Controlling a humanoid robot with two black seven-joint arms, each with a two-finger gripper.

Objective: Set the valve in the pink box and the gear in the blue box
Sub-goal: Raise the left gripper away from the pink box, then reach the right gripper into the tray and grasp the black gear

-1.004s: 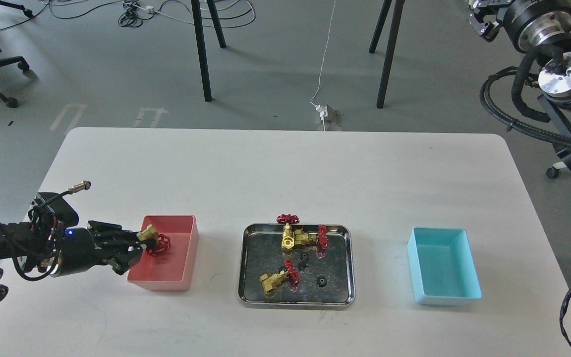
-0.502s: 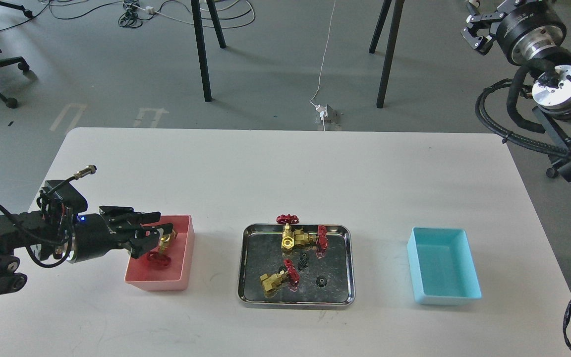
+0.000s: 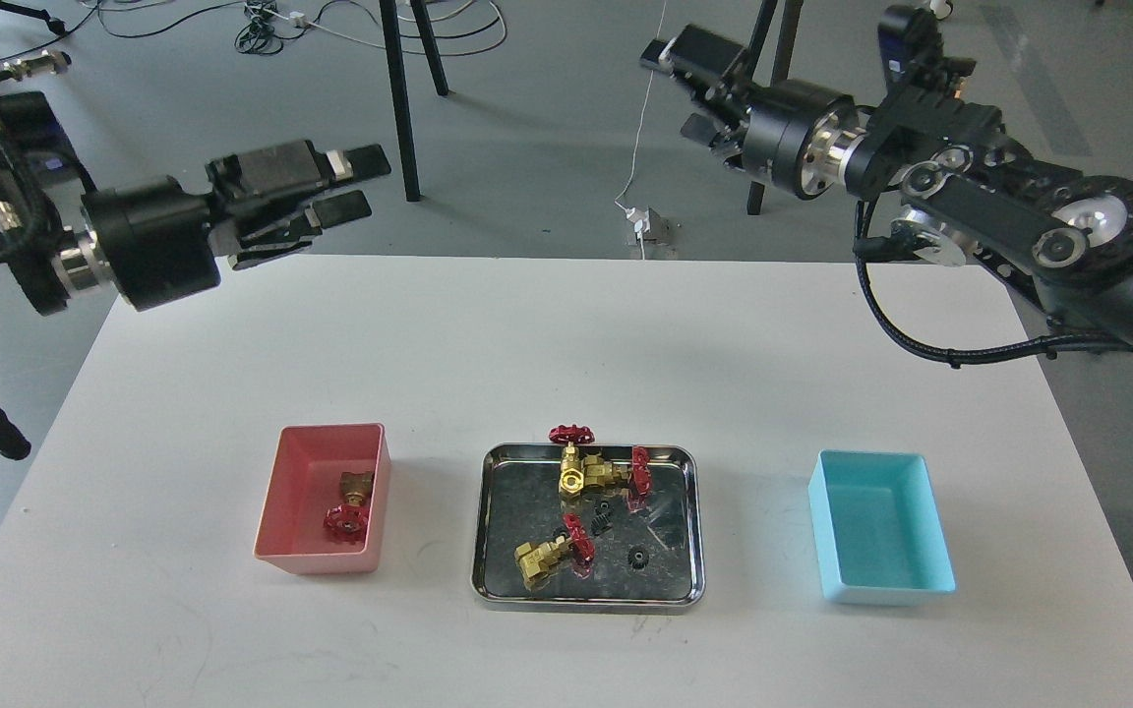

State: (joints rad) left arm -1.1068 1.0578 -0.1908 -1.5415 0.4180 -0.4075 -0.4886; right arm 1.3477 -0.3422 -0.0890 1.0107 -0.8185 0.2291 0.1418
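Note:
One valve (image 3: 348,505) lies inside the pink box (image 3: 303,490) at the left. Three more valves lie in the steel tray (image 3: 689,511): one upright at the back rim (image 3: 573,458), one beside it (image 3: 618,473), one at the front left (image 3: 549,557). Small black gears (image 3: 638,559) lie between them, another near the tray's middle (image 3: 604,516). The blue box (image 3: 930,551) at the right holds nothing. My left gripper (image 3: 370,179) is open and empty, high above the table's back left. My right gripper (image 3: 673,90) is open and empty, high beyond the table's back edge.
The white table (image 3: 566,334) has rounded corners. The pink box, the tray and the blue box stand in a row near its front. Black stand legs (image 3: 399,98) and cables are on the floor beyond the back edge.
My left gripper let go of the valve into the pink box, then rose up and back. My right arm swung in from the right, bringing its gripper above the back edge.

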